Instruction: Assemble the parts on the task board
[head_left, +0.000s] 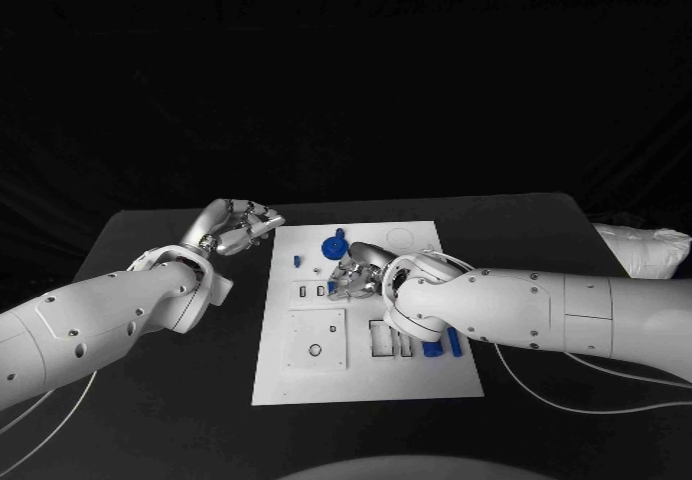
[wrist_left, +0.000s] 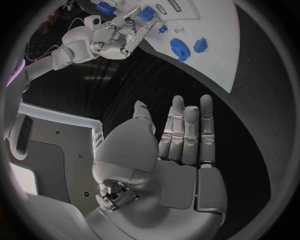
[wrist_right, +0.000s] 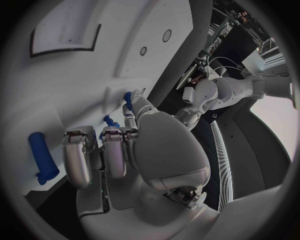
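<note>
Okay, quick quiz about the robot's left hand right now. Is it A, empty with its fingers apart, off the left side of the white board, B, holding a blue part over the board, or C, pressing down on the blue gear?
A: the left hand holds nothing, its fingers spread over the black table, beside the white board rather than on it.

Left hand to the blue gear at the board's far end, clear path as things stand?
Probably yes. The left hand hovers open just off the task board, the blue gear close beside it with nothing between. The right hand works nearer the middle.
</note>
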